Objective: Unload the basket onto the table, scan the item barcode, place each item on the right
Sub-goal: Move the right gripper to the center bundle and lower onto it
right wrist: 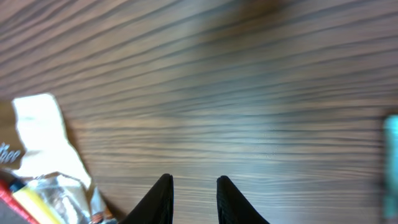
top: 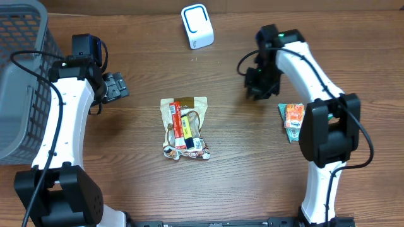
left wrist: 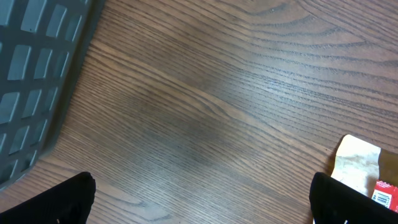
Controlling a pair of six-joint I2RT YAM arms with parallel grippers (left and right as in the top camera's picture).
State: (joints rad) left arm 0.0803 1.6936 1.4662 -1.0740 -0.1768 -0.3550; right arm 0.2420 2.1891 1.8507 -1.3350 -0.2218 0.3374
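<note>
1. The snack bag (top: 184,128) lies flat in the middle of the table (top: 240,183), and nothing covers it.
2. A white scanner (top: 197,26) sits past the bag's top end. A grey basket (top: 19,75) is far to its left. On its right, the right arm hides part of a small green and orange packet (top: 291,120).
3. Left of the bag, the left gripper (top: 115,86) is spread wide and empty. Right of the bag, the right gripper (right wrist: 193,200) has a small gap and pinches nothing.
4. The bag's words are too small to read.
</note>
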